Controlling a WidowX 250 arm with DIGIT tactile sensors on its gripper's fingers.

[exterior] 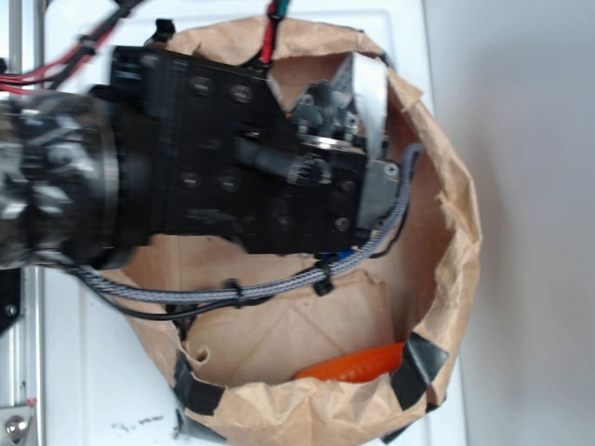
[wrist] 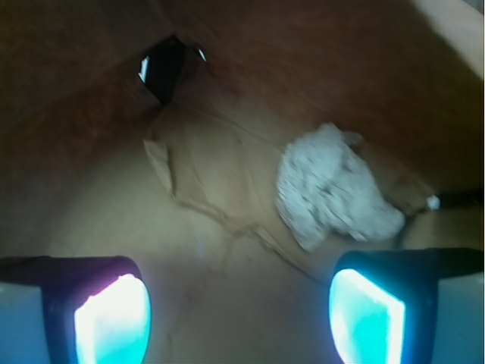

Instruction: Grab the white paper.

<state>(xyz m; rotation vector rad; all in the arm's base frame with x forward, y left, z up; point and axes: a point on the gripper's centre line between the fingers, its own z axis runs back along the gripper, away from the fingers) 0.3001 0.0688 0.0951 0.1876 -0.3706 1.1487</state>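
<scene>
Tool (wrist: 239, 311) spread wide inside the bag (exterior: 446, 279); it should be shifted right until the white paper (wrist: 333, 189) is straddled.

The exterior view looks straight down, close over the arm (exterior: 186, 158) and bag (exterior: 446, 279). The wrist view peers from the hand (wrist: 239, 311) into that bag's floor (wrist: 220, 182).

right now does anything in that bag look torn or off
Yes: the brown paper bag has a piece of black tape on its wall, seen in the wrist view, and its rim is ragged. The white paper lies crumpled inside.
</scene>
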